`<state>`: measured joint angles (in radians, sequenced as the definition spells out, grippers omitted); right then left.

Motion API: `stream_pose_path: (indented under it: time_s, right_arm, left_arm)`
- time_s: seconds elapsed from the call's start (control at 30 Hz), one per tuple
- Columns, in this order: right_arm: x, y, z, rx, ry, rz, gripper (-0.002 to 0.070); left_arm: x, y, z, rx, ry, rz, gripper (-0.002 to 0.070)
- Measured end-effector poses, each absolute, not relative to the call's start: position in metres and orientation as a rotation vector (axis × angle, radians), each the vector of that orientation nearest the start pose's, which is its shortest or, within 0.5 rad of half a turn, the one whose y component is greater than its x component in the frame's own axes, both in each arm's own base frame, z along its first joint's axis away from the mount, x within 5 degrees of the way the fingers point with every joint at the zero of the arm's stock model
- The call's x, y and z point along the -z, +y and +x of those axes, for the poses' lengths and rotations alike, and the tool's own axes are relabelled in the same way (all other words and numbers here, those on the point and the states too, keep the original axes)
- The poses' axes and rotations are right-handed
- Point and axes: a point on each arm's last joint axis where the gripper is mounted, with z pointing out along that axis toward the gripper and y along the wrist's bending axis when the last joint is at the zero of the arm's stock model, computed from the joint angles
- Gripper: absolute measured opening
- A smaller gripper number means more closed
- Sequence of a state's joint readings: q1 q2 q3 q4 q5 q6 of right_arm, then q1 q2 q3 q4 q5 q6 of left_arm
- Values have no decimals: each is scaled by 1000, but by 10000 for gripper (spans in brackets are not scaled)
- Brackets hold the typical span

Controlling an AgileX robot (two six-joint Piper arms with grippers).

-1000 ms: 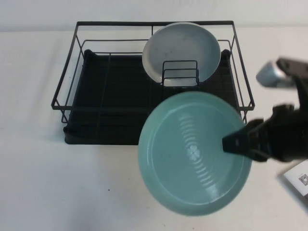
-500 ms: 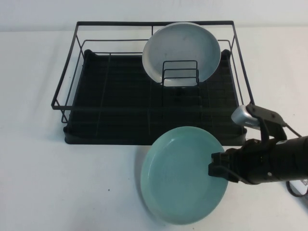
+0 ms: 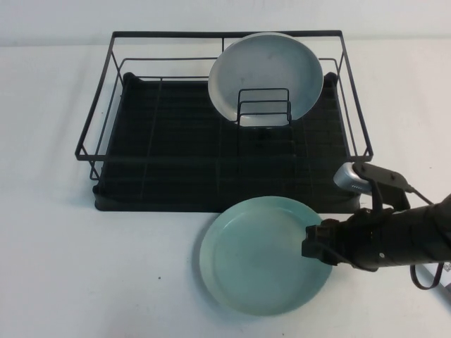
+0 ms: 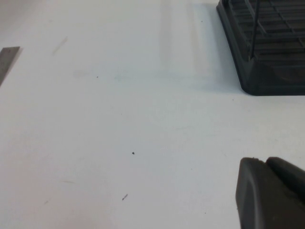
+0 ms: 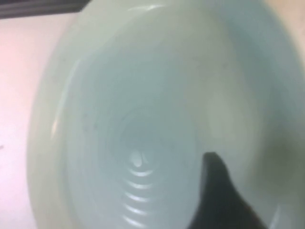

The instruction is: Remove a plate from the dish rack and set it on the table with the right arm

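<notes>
The mint-green plate (image 3: 261, 257) lies face up and nearly flat on the white bench (image 3: 84, 267), just in front of the black wire dish rack (image 3: 211, 141), where a pale grey plate (image 3: 266, 70) leans in the small holder. The right end effector (image 3: 315, 244) is opening at the green plate's right rim, one finger (image 5: 217, 191) lying over the inner face. The left end effector (image 4: 271, 195) sits off to the side above bare bench; it is closed. The risk appears to lie in the release: if the rim is not fully seated, letting go could make the plate rock or clatter, and pulling away before the fingers clear could drag it sideways.
</notes>
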<state>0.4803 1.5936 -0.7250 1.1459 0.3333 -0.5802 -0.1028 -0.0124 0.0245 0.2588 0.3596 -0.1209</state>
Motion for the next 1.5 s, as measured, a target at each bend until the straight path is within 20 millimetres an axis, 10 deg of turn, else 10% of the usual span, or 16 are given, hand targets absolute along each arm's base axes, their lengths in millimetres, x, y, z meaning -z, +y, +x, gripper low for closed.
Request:
stream_pose_path:
  time_s: [0.43, 0.67, 1.0, 1.27, 1.5]
  right_arm:
    - [-197, 147, 246, -688, 2507, -167, 383]
    - [-254, 122, 220, -718, 2365, -334, 62]
    - [-305, 99, 165, -619, 2206, -591, -15]
    - [-297, 91, 161, -502, 2183, -637, -18]
    - [-262, 51, 139, -362, 2079, -323, -18]
  left_arm:
    - [-174, 3, 53, -97, 1839, 144, -6]
    - [-174, 3, 53, -97, 1839, 144, -6]
    - [-174, 3, 53, -97, 1839, 144, -6]
    - [-174, 3, 53, -97, 1839, 144, -6]
    - [-174, 3, 53, -97, 1839, 143, -6]
